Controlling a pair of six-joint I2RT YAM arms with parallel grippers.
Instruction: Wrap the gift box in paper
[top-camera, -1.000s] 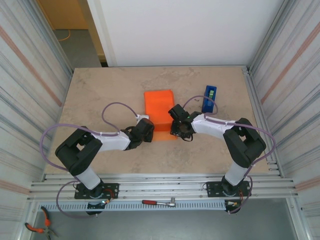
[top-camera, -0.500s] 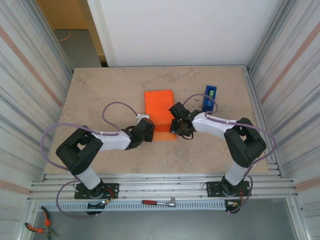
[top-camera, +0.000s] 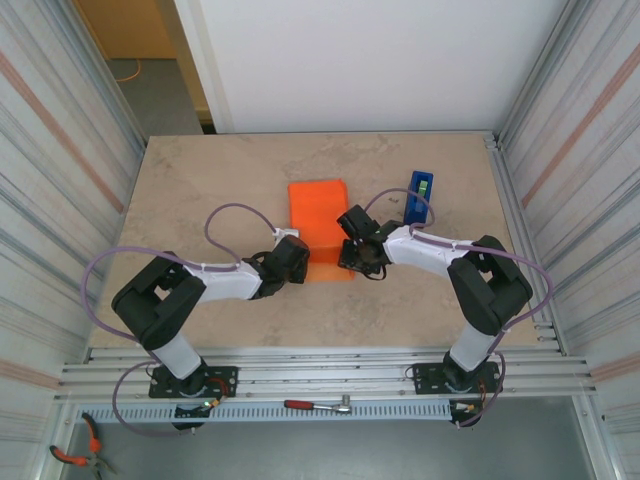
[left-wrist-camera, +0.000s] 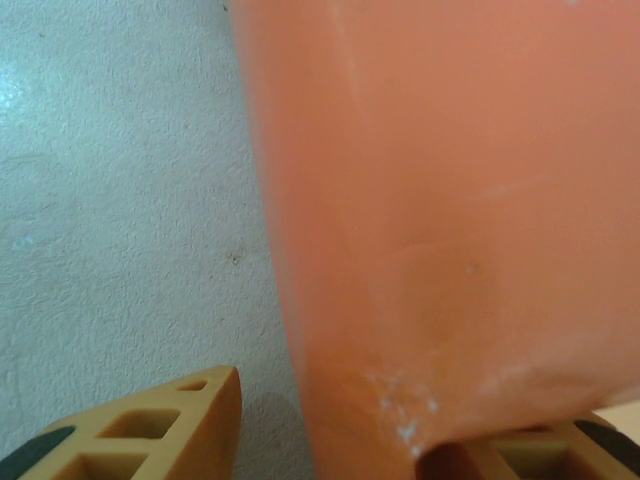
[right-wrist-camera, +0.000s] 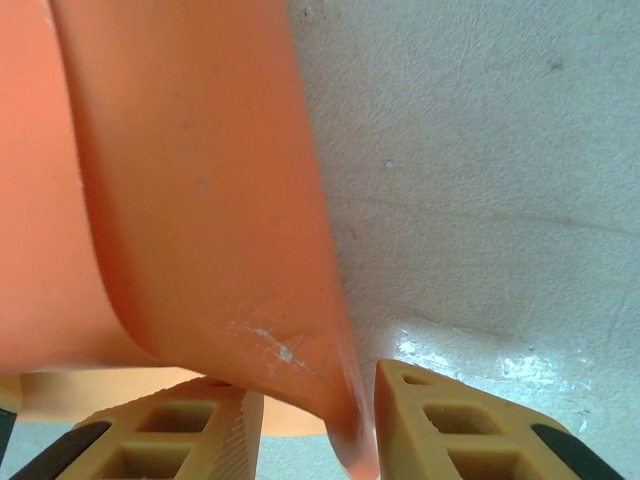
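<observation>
The paper (top-camera: 318, 205) is sitting mid-worktop (top-camera: 200, 190), blocking the centre. The left gripper (top-camera: 303, 262) is crowding its near-left corner and the right gripper (top-camera: 348, 258) its near-right side. A blue tape dispenser (top-camera: 419, 197) is standing toward the right edge, narrowing the lane beside the paper. The far-left corner and the strip along the far edge are lying open for passing.

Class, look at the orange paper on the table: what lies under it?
The paper rises into a boxy hump at its far end; the table shows around it. Whatever makes the hump is covered and cannot be seen.
</observation>
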